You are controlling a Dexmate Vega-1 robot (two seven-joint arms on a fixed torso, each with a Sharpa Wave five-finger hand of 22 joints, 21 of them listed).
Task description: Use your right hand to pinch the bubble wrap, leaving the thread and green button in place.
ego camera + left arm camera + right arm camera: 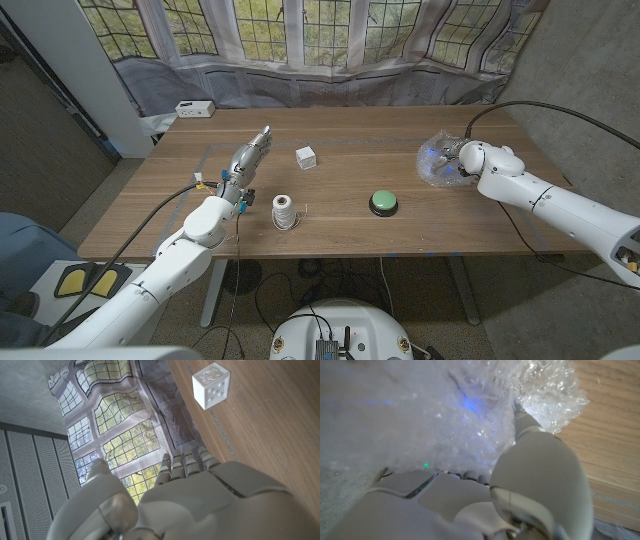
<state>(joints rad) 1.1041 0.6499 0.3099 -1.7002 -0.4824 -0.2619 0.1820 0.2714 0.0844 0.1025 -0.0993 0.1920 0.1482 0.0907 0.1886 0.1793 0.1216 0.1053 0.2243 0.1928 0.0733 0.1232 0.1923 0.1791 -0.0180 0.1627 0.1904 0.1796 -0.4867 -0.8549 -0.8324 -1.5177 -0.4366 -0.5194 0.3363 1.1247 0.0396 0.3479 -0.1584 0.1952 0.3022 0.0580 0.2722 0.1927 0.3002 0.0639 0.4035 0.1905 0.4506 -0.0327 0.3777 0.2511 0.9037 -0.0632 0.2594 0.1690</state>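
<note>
Leaded windows back your desk. Your right hand is clamped into the bubble wrap, well apart from thread and green button, so neither gets disturbed.

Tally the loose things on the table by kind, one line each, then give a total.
Bubble wrap: 1, in the right hand
Green button: 1
Thread spool: 1
White cube: 1
White box at the far left corner: 1
Total: 5
</note>
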